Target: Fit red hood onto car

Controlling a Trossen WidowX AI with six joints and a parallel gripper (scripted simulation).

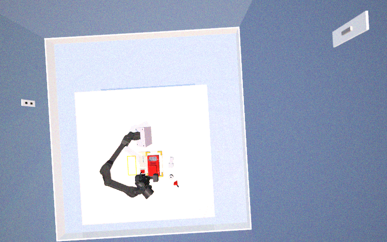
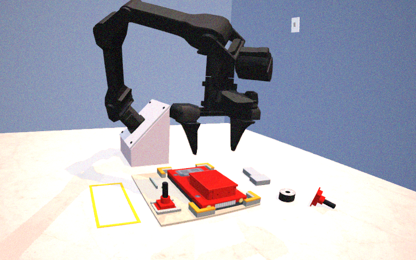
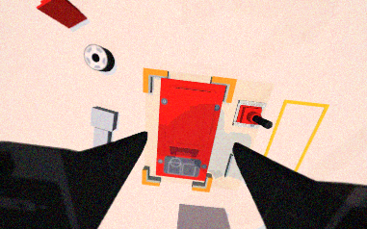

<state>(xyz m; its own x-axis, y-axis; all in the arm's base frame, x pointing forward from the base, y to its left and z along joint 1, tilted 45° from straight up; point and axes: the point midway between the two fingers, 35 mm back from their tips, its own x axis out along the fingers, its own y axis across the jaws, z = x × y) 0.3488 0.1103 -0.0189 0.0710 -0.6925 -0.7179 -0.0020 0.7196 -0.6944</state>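
The red hood (image 1: 153, 170) (image 2: 212, 181) (image 3: 191, 117) sits on the front part of the red car chassis (image 2: 182, 185) (image 3: 181, 166), its flat roof up and looking level. No gap under it shows in the exterior view. The pegs and engine block are not visible; whether every peg is in its hole cannot be seen. The chassis lies between the orange-topped corners of the jig (image 2: 201, 209) (image 3: 155, 74). My gripper (image 2: 213, 152) (image 3: 190, 140) is wide open and empty, pointing down above the car, with both fingertips clear of the hood and chassis.
A red piece with a black peg (image 2: 165, 202) (image 3: 249, 115) stands on the jig board. A yellow outline (image 2: 93, 206) (image 3: 306, 103) lies beside it. Across the car are a grey stepped block (image 2: 256, 177) (image 3: 104, 118), a wheel (image 2: 286, 196) (image 3: 96, 58) and a tipped red part (image 2: 317, 197) (image 3: 63, 12).
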